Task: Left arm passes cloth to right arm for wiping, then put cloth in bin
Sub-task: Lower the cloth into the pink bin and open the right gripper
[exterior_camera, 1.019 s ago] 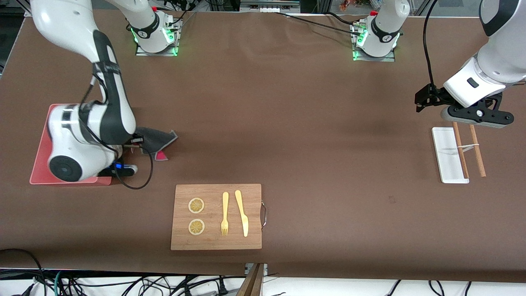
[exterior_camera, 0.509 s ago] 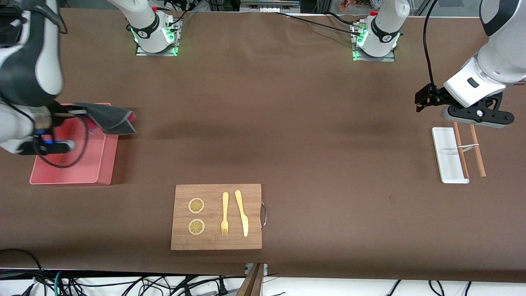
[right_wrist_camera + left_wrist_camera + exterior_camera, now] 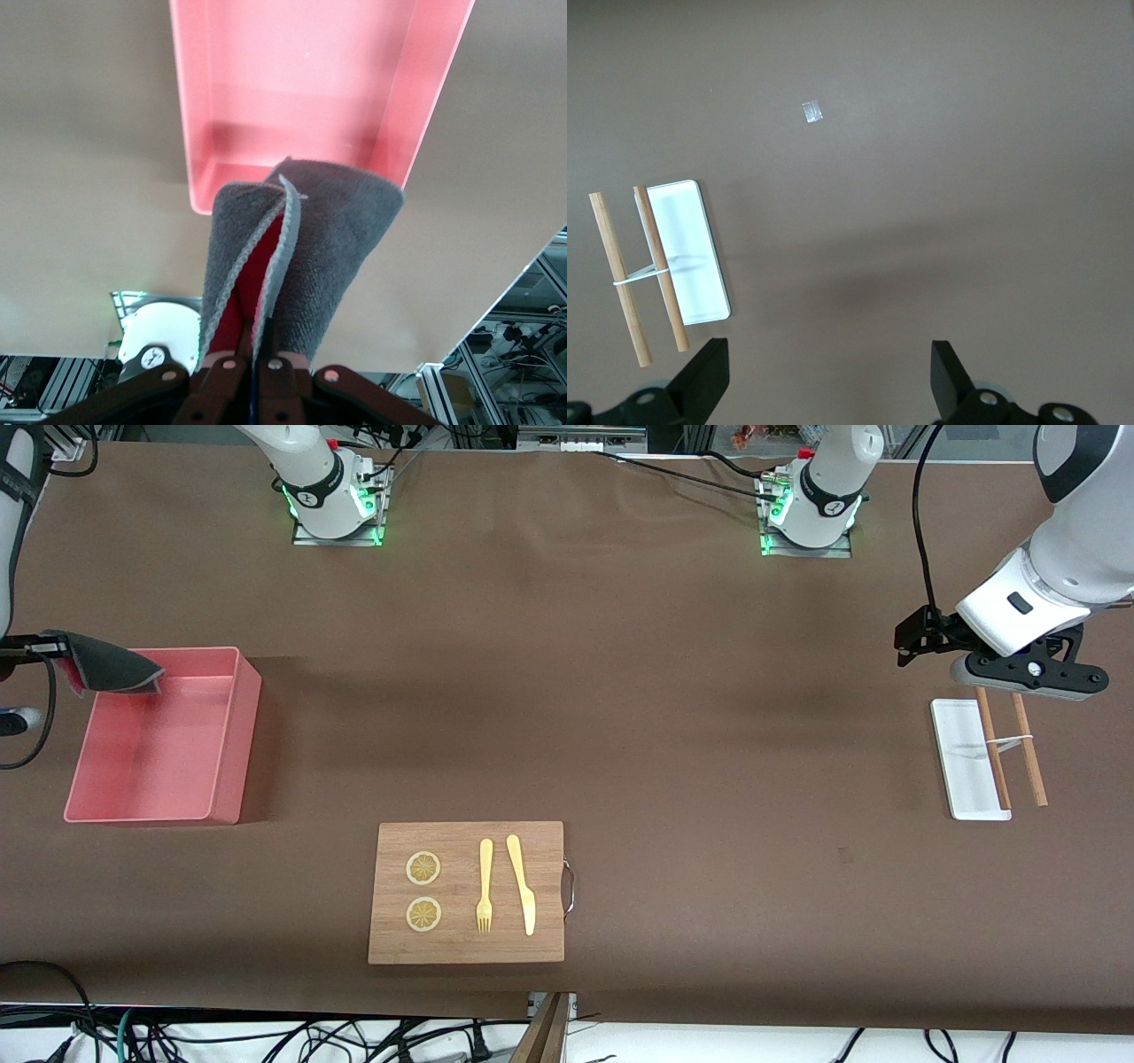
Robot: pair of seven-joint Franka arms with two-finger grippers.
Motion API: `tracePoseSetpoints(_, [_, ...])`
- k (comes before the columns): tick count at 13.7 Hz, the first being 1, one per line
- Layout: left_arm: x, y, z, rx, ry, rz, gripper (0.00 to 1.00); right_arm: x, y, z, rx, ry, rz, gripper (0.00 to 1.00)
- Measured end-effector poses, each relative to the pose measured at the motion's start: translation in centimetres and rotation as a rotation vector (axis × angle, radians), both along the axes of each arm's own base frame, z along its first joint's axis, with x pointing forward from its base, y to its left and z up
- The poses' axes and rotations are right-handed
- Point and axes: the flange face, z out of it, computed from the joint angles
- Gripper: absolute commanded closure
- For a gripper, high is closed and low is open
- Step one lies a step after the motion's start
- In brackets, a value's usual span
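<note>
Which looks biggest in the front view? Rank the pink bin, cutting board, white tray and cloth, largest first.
1. Pink bin and cutting board: too alike to separate.
2. White tray.
3. Cloth, held up by the right gripper, so nearer the camera; unsure against the tray.

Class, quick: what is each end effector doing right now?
Left end effector: open, empty, above the table.
Right end effector: shut on the cloth, over the bin.
</note>
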Motion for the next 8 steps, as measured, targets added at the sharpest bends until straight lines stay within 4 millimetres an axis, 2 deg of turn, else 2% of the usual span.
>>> tracePoseSetpoints(5, [0.0,0.0,0.0,0.000,0.000,0.000,0.00,-0.6,-1.7,-9.7,-0.007,0.000,0.016,1.00])
tracePoseSetpoints(8, [0.0,0.0,0.0,0.000,0.000,0.000,0.00,-0.9,-2.2,-13.5,-0.016,-0.040,0.036,1.00])
